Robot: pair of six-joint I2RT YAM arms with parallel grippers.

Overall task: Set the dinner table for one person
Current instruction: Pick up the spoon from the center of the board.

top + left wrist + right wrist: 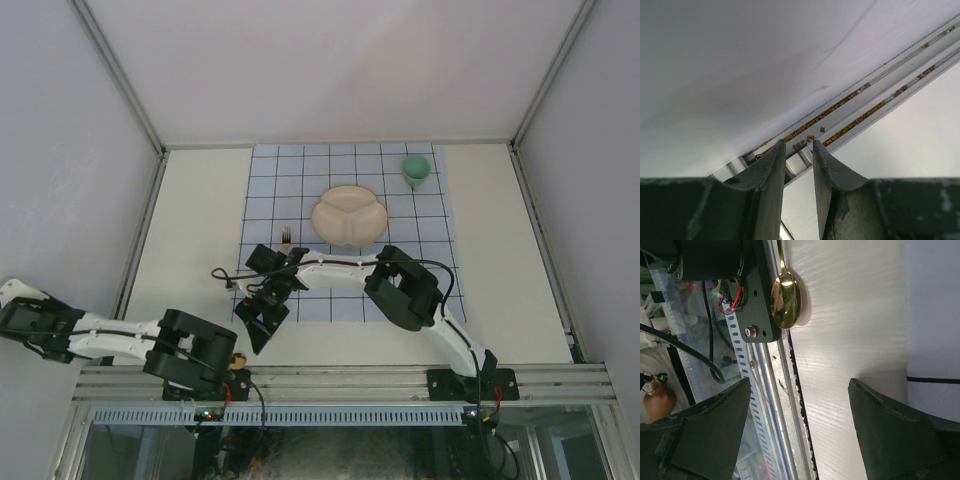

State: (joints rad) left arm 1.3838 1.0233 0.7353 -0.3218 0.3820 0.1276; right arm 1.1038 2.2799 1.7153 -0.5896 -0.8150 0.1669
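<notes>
I aimed the right gripper, jaws spread empty, at the gold spoon on the near edge of the surface, likely the next pickup; the left gripper idled, jaws narrowly parted.

Large flat cream-white matte table: noted as plain, with a faint streaked grain in the right wrist view. Pale-blue rectangular cloth: crossed by dark grid lines. Round divided cream plate: no pattern is made out. Small cup: mint green. Shiny metal spoon: gold. Left arm and right arm: white with black joints. Left gripper and right gripper: dark grey-black.
</notes>
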